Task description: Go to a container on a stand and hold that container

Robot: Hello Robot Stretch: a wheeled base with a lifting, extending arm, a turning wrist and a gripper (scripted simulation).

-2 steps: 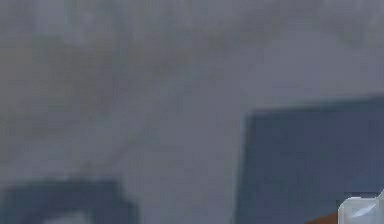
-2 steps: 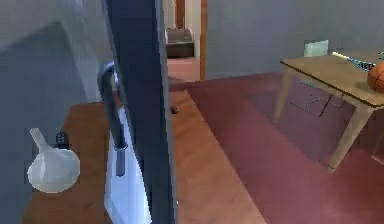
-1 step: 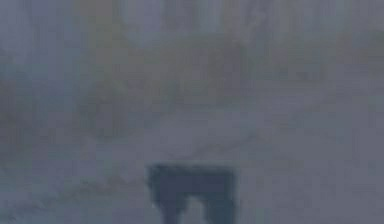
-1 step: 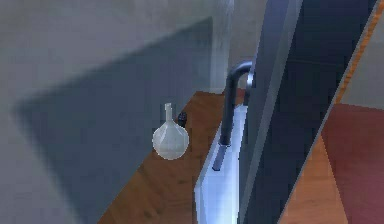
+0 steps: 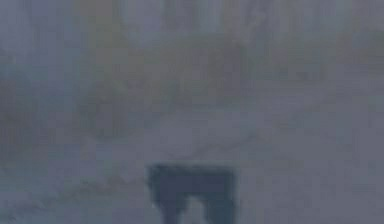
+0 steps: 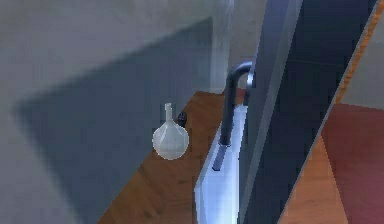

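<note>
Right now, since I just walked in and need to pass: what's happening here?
The robot stands at a wooden stand bearing an upright pale round flask. A dark flat screen rises just right of the flask. The dark curved piece between them may be a faucet.

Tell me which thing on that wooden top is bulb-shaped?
The pale flask, round below with a thin neck; the curved piece beside it is dark and slender.
</note>
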